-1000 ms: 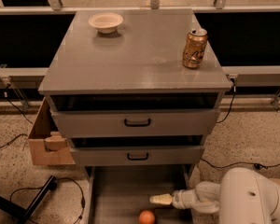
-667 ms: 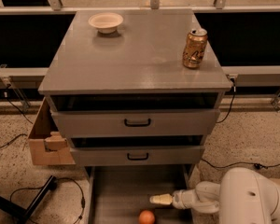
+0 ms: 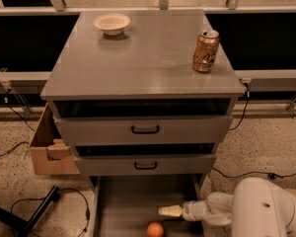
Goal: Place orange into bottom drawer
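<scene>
The orange (image 3: 155,229) lies on the floor of the open bottom drawer (image 3: 123,201), near its front, at the lower edge of the view. My gripper (image 3: 168,211) reaches in from the right on a white arm and sits just above and to the right of the orange, apart from it and holding nothing. The bottom drawer is pulled out below the two upper drawers with black handles.
A cream bowl (image 3: 111,22) and a gold can (image 3: 206,51) stand on the grey cabinet top (image 3: 143,58). A cardboard box (image 3: 50,149) sits left of the cabinet. Cables (image 3: 64,201) and a black leg lie on the speckled floor.
</scene>
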Controlling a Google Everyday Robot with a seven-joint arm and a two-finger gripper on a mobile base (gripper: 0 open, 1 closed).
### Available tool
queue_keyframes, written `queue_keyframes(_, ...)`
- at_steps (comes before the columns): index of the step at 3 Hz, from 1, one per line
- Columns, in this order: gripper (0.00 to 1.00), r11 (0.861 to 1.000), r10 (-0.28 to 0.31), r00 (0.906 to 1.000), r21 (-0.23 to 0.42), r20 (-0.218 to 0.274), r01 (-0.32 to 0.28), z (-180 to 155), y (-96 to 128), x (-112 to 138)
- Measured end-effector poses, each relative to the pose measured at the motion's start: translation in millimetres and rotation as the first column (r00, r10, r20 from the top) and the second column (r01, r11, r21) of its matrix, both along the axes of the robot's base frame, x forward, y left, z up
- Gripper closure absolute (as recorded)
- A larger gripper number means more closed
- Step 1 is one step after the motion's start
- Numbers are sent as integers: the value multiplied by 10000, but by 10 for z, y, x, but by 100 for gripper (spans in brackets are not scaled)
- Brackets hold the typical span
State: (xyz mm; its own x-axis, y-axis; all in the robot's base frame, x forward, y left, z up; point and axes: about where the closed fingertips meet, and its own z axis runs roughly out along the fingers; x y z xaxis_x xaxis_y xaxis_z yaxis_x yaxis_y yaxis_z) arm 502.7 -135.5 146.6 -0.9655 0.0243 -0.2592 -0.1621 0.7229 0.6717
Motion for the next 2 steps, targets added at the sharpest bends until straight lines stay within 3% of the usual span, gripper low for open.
queue_keyframes(1, 18, 9986, 479, 9986, -256, 237, -473, 233, 19, -114)
queue_keyframes(2, 42, 9833, 1558, 9811, -1125, 1147, -1430, 856, 29, -215)
